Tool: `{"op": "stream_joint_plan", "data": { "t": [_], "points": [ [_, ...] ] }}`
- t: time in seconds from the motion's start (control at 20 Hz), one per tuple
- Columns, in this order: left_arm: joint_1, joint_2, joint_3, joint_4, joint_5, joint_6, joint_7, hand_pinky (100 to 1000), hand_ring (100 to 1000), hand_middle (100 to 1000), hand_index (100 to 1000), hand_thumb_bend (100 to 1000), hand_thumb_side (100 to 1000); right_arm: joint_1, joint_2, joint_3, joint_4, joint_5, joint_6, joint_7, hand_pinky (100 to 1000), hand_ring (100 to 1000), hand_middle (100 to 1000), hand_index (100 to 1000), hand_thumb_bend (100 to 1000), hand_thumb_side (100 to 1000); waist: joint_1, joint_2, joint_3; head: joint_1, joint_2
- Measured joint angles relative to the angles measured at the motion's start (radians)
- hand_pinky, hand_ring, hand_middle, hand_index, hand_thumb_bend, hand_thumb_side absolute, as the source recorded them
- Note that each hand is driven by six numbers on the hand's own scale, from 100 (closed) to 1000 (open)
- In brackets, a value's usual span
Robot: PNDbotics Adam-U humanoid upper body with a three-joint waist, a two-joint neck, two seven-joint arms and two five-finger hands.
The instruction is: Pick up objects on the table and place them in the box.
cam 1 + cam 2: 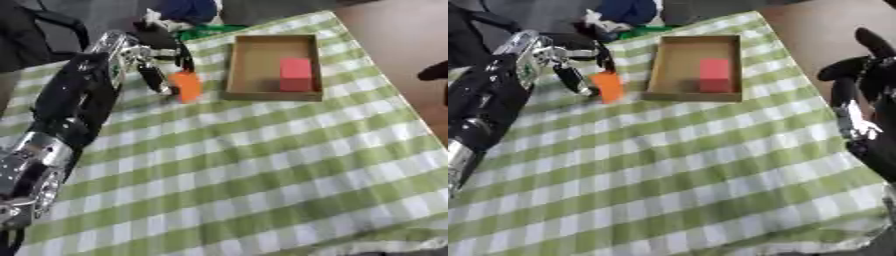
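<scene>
My left hand is out over the far left part of the worktop, which is covered with a green and white checked cloth. Its fingers are curled down around an orange block, pinching it from the left side. The block stands upright, just to the left of the cardboard box and apart from its wall; I cannot tell whether the block's bottom edge touches the cloth or hangs just above it.

The box is a shallow, open tray of brown cardboard lying on the far middle of the worktop, its long side running away from me. Inside it, against the right wall and toward the near end, sits a red block. The rest of the box floor is bare cardboard.

My right hand shows mostly in the right eye view, at the right edge, beyond the side of the worktop. It is raised with its fingers up and loosely spread, and it has hold of nothing. It is well apart from the box and from both blocks.

At the far edge, beyond the cloth, lie some blue and green things that I cannot make out.
</scene>
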Motion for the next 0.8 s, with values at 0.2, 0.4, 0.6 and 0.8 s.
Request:
{"op": "stream_joint_plan", "data": {
  "t": [0.2, 0.4, 0.6, 0.8],
  "points": [
    [0.0, -0.003, 0.0, 0.004, 0.0, 0.0, 0.0, 781, 689, 569, 712, 310, 100, 0.0, 0.0, 0.0, 0.0, 0.0, 0.0, 0.0, 874, 705, 635, 1000, 100, 592, 0.0, 0.0, 0.0, -0.004, 0.0],
    [0.001, -0.003, 0.0, 0.005, 0.004, 0.0, 0.0, 774, 677, 553, 707, 311, 100, 0.0, 0.0, 0.0, 0.001, 0.0, 0.0, 0.0, 874, 705, 635, 1000, 100, 591, 0.0, 0.0, 0.0, -0.005, 0.0],
    [0.002, -0.003, 0.0, 0.003, 0.004, -0.002, 0.002, 804, 758, 697, 809, 377, 100, 0.0, 0.0, 0.0, 0.001, 0.0, -0.001, 0.001, 875, 705, 635, 1000, 100, 595, 0.0, -0.001, 0.001, -0.005, 0.0],
    [0.007, -0.003, -0.001, 0.001, -0.001, -0.001, 0.001, 822, 787, 748, 828, 438, 100, 0.0, 0.0, -0.001, 0.002, 0.0, -0.001, 0.001, 875, 705, 635, 1000, 100, 592, -0.001, -0.001, 0.002, -0.006, 0.0]
  ]
}}
